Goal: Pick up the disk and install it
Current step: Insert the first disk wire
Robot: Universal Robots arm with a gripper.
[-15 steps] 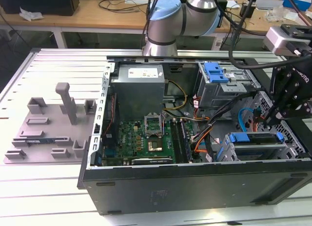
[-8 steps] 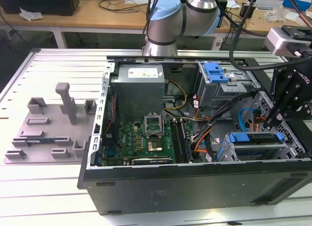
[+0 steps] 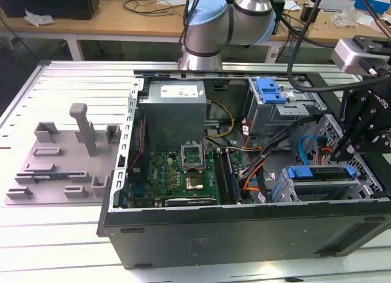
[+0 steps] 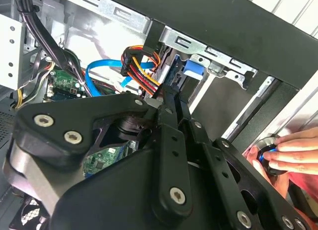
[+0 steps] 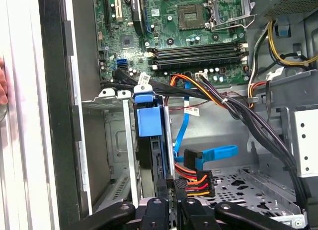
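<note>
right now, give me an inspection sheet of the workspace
surface: slotted metal table carrying the open computer case
job's things: disk in its blue carrier sits in the drive cage at the exterior view's right
clutter: grey fixture plate beside the case
grippers: gripper near the level of the case's open top, at the disk's cage
cables: blue data cable and orange-red-yellow power lead near the gripper
surroundings: a person's hand outside the case wall; wooden bench behind

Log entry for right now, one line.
disk: in drive cage | gripper: at disk's edge beside power connector, contact unclear | person: hands on round device beside case
</note>
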